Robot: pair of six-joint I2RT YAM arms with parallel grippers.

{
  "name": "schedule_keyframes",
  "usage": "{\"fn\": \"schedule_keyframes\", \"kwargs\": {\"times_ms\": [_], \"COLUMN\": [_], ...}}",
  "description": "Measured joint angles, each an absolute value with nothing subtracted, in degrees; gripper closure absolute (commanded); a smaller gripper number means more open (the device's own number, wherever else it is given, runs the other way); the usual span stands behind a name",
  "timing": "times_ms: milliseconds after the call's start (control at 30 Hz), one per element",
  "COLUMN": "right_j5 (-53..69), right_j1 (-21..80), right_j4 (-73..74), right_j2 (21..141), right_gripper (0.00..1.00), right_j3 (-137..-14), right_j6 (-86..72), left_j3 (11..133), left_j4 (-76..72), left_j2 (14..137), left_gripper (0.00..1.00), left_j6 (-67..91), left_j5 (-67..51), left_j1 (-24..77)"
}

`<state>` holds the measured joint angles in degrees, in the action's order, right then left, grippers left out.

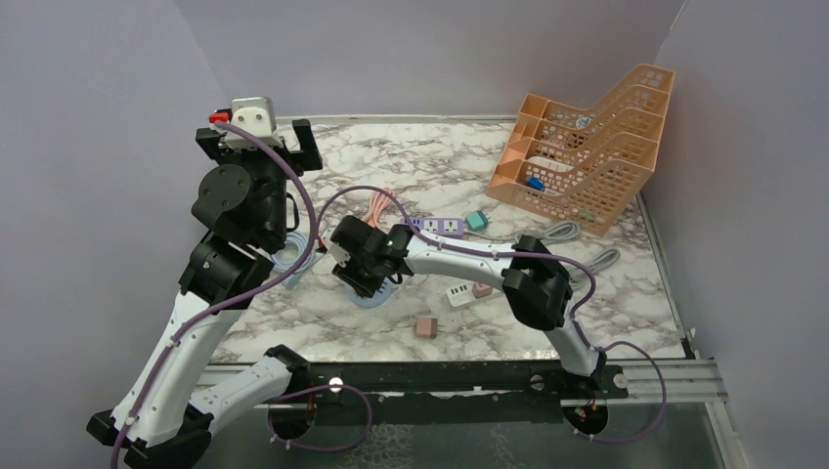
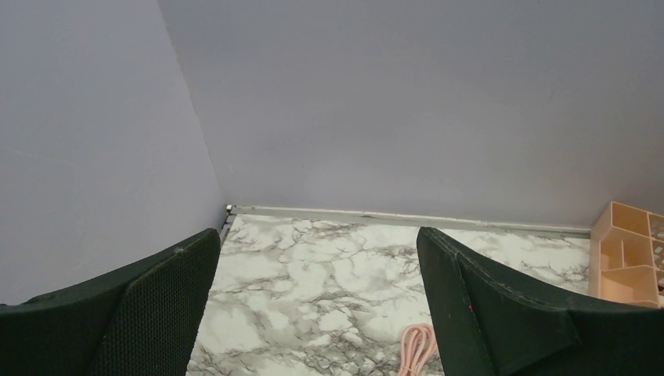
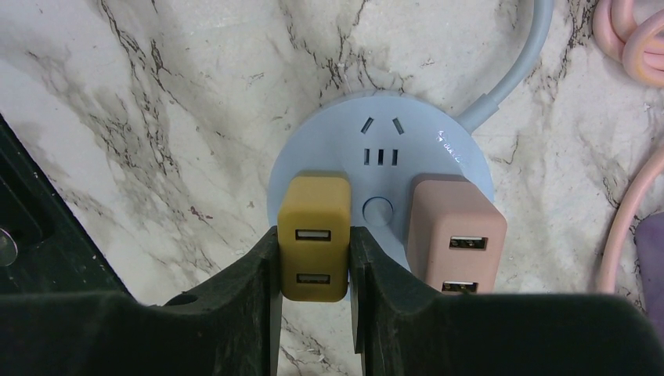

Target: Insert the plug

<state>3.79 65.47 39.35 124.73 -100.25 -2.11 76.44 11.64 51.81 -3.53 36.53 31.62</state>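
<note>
In the right wrist view a mustard-yellow plug [image 3: 316,205] with two USB ports stands on the left side of a round pale-blue socket hub [image 3: 381,133]. My right gripper [image 3: 314,254] is shut on it, a finger pressed on each side. Its pins are hidden. A pink plug [image 3: 456,235] sits on the hub's right side, beside the yellow one. From above, the right gripper [image 1: 364,274] covers the hub [image 1: 375,297] at the table's middle left. My left gripper [image 1: 257,147] is raised at the far left, open [image 2: 317,235] and holding nothing.
A purple power strip [image 1: 436,226] and a teal plug [image 1: 475,221] lie behind the right arm. A white adapter [image 1: 459,294] and two pink cubes [image 1: 425,326] lie in front. An orange mesh organiser [image 1: 587,151] stands at the back right. A pink cable [image 2: 417,346] is coiled nearby.
</note>
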Motion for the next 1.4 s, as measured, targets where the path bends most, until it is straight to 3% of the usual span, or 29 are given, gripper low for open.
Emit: {"fn": "schedule_keyframes", "kwargs": {"times_ms": [33,233,433,600,967,1167,1400], "right_j5": [3.81,3.11,1.52,0.99,-2.37,-1.37,0.43], "right_j1": [65.45,65.54,65.67,65.67,65.67,65.67,65.67], "right_j4": [39.48,41.74,42.85,39.27,32.53,33.78,33.28], "right_j2": [124.70,124.49,124.57,118.10,89.47,88.84,93.08], "right_gripper": [0.97,0.62,0.43,0.40,0.35,0.32,0.32], "right_j3": [-100.42,-103.68,-105.71,-101.47,-71.70,-59.70,-59.37], "right_j6": [-2.11,-3.16,-6.61,-9.37,-10.28,-6.98,-1.63], "left_j3": [76.44,76.44,76.44,77.87,75.50,68.53,61.10], "left_j4": [11.75,12.16,13.58,16.58,20.73,22.92,25.36], "left_j2": [51.81,51.81,51.81,52.47,51.22,49.52,46.35], "left_gripper": [0.01,0.01,0.01,0.01,0.01,0.01,0.01], "left_j6": [-3.51,-2.66,-1.15,1.17,8.49,13.82,21.08], "left_j5": [36.53,36.45,35.40,33.65,26.15,19.22,15.14], "left_j1": [31.62,31.62,31.62,31.62,31.62,31.62,31.62]}}
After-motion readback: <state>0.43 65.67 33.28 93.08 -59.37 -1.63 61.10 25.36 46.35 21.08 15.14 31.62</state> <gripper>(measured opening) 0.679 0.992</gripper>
